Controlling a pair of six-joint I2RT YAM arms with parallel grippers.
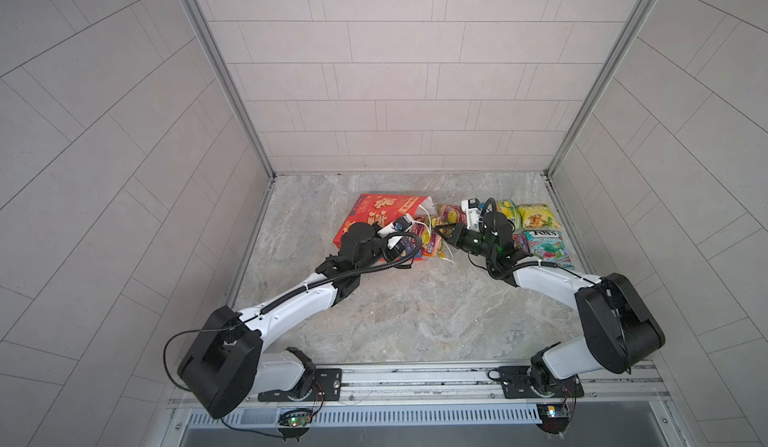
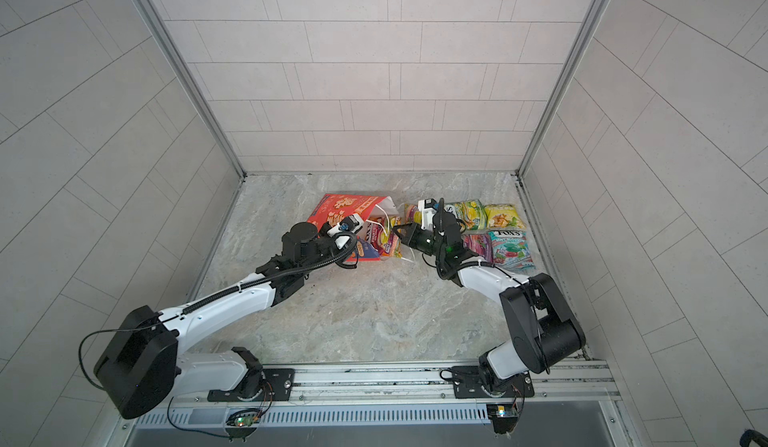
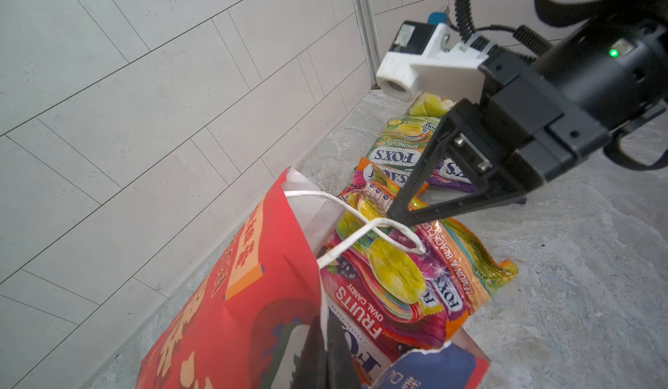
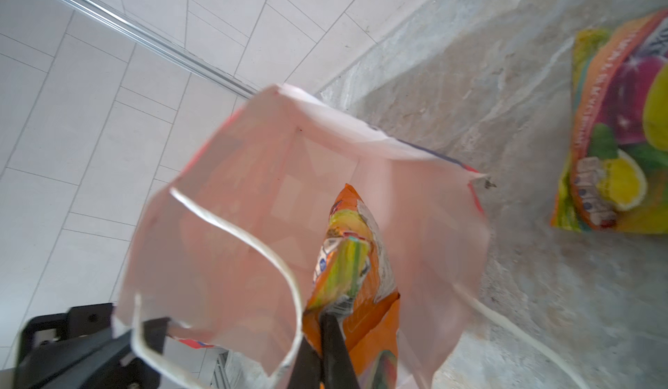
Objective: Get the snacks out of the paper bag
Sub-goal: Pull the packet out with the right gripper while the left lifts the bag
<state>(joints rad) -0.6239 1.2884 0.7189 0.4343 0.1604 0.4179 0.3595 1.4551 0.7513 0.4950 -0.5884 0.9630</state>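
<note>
The red paper bag [image 1: 365, 216] [image 2: 332, 212] lies on its side with its mouth towards the right. My left gripper [image 3: 327, 358] is shut on the bag's rim [image 3: 318, 307] beside a white cord handle [image 3: 361, 228]. My right gripper [image 1: 437, 230] [image 4: 327, 333] is shut on the corner of an orange snack packet [image 4: 365, 296] at the bag's mouth. A pink "FRUITS" packet [image 3: 361, 315] lies under it inside the mouth. The bag's white interior [image 4: 235, 224] behind them shows nothing else.
Green [image 1: 508, 210], yellow [image 1: 538, 215], teal [image 1: 544, 246] and purple [image 1: 519, 241] packets lie on the marble floor behind my right wrist. Another orange packet [image 1: 451, 214] [image 4: 614, 134] lies just beyond the bag's mouth. Tiled walls close in the back and both sides.
</note>
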